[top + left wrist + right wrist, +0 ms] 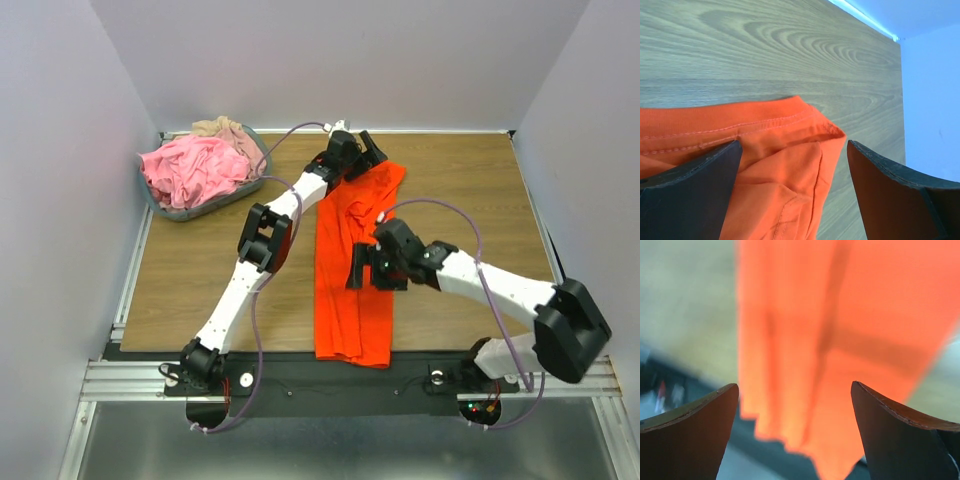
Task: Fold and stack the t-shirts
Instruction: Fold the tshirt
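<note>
Orange-red t-shirt (350,270) lies as a long narrow strip down the middle of the table (200,270), from far side to near edge.
Left gripper (793,150) is spread wide, fingers on either side of the shirt's far hemmed corner. Right gripper (795,387) is also wide, over mid-strip; wrist view is blurred, so contact is unclear. Pink t-shirt (195,170) and beige t-shirt (222,127) are heaped in the grey basket (160,200), far left.

Your orange t-shirt (345,312) matt soft cloth, stitched hem, your desk (200,262) smooth low-sheen wood grain, basket (200,210) grey plastic
</note>
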Robot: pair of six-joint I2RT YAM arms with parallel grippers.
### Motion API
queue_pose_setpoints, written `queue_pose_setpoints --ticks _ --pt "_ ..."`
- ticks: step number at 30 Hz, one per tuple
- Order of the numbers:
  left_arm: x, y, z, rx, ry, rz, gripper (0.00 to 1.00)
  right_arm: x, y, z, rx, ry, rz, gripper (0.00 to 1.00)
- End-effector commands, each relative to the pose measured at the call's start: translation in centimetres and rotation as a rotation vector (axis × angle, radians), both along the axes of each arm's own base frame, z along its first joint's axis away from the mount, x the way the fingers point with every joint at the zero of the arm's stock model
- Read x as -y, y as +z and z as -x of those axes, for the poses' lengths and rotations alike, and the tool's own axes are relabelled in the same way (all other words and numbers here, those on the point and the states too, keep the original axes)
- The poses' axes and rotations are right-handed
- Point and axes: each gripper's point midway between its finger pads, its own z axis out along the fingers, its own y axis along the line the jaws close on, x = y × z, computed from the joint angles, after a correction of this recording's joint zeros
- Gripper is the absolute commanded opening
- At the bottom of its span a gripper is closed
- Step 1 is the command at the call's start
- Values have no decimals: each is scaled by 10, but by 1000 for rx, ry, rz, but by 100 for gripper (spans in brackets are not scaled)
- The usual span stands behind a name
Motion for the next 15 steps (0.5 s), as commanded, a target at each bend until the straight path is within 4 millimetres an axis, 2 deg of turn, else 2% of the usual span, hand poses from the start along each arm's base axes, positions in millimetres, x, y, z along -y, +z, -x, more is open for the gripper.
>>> queue_pose_setpoints --ticks 1,2,4,5,8,9,10,11,12,13,14,15 --pt "4 161 11 276 -78 84 99 15 9 -62 78 -70 64 100" --pt "-4 197 23 326 -91 71 99 19 21 -86 119 -94 62 100" --pt "-12 230 41 369 -118 52 99 22 32 -113 157 -123 73 100" --pt "-23 253 63 401 -147 23 99 26 36 -139 172 -156 79 100" --pt "-48 269 94 417 -137 -42 99 33 39 -178 192 -189 93 100" --pt "-67 271 116 412 -128 -78 99 28 36 -197 201 -191 108 100" --pt "-80 267 124 400 -93 -105 99 29 36 -210 219 -198 129 100" --pt "-99 257 149 372 -79 -129 99 30 34 -221 241 -194 162 100" --pt "-109 249 161 348 -58 -137 99 32 11 -230 212 -202 209 100" --pt "-120 240 172 331 -38 -145 99 32 11 -242 225 -215 221 100" --pt "-137 221 196 312 -19 -153 99 34 16 -257 254 -237 232 100" --pt "-144 210 208 295 -15 -154 99 34 2 -265 239 -240 260 100"
